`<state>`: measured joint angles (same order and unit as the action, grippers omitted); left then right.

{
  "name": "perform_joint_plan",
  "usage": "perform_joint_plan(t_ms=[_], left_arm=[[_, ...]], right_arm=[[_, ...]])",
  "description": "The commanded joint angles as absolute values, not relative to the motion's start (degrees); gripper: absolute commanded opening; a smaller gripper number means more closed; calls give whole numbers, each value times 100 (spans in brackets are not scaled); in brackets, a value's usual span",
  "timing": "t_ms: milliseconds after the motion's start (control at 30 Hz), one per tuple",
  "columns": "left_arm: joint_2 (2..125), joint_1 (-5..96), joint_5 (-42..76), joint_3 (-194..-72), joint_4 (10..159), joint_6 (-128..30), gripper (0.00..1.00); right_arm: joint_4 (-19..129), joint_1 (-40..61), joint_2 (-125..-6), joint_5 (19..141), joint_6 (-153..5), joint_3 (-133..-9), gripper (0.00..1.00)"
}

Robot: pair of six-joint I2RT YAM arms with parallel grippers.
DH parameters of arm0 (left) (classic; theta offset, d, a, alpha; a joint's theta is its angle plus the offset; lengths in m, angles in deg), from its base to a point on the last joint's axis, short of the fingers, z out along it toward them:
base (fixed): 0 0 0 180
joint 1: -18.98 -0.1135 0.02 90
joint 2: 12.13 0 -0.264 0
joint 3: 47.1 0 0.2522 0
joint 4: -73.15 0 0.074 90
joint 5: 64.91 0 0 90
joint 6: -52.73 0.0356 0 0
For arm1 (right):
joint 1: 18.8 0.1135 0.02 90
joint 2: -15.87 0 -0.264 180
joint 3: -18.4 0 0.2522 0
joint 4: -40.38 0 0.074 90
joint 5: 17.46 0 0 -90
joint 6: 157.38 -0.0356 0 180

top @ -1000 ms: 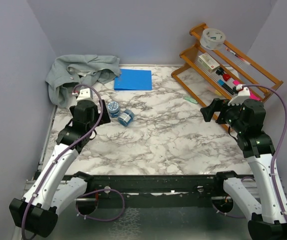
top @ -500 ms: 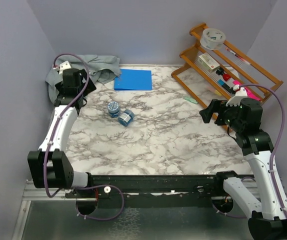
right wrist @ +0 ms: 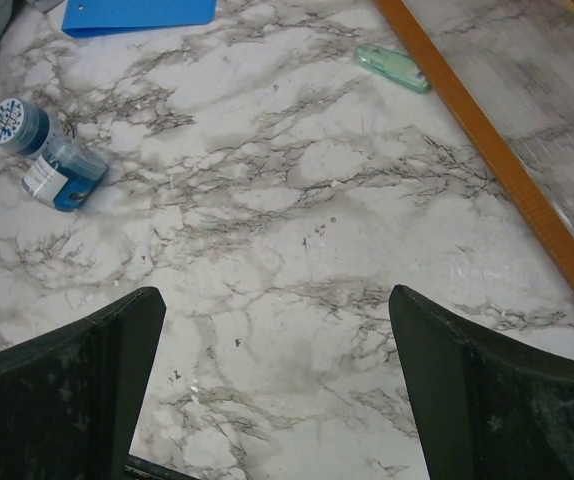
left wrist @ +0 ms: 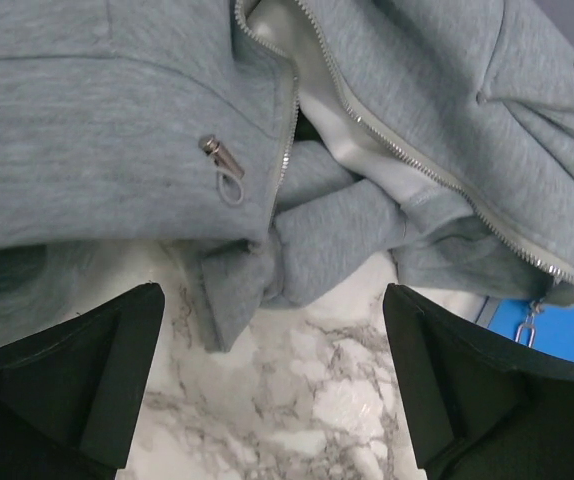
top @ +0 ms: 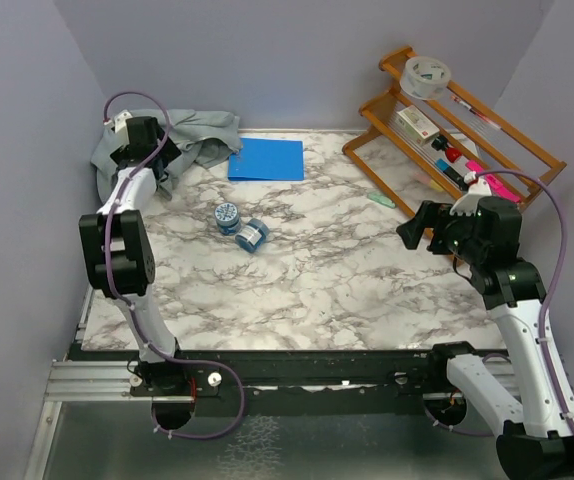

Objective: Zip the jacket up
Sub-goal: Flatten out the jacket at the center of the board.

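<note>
Jacket: we see the jacket (top: pixel 205 128) crumpled in the far left corner of the bench (top: pixel 327 285), front open, zipper (left wrist: pixel 419 163) halves apart
Left hand (left wrist: pixel 272 295): wide open, holds nothing, just above the hem
Right hand (right wrist: pixel 275 300): wide open, empty, well apart from the jacket
Risk: we may pinch only fleece or pull the wrong tab (left wrist: pixel 219 160), because folds hide the zipper ends
Around: pad (top: pixel 267 159) just beside the jacket, two jars (top: pixel 239 225) near, rack (top: pixel 447 125) far right; we think nothing blocks the left hand
</note>
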<state>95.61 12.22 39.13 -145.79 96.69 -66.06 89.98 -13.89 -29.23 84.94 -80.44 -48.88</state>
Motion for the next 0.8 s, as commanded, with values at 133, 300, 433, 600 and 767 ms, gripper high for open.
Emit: perform_joint_plan(t_ms=[133,300,433,600,767], left_arm=[[11188,1186,4434,-15951,9323,-7052,99],[11874,1186,4087,-16298,8487,-7075,99],[12533,1189,3669,-16903,8423,-7049,99],[13005,1186,3014,-17404,8381,-7130,76],[12768,1186,2529,-17146,8065,-7104,26]], right_arm=[[9118,-1396,-3084,8703,-8223,-5003,100],[9045,-1396,-3199,8647,-8209,-4867,100],[9045,-1392,-3346,8575,-8189,-4788,100],[8934,-1396,-3479,8550,-8180,-4769,100],[8842,-1396,-3550,8573,-8188,-4814,100]])
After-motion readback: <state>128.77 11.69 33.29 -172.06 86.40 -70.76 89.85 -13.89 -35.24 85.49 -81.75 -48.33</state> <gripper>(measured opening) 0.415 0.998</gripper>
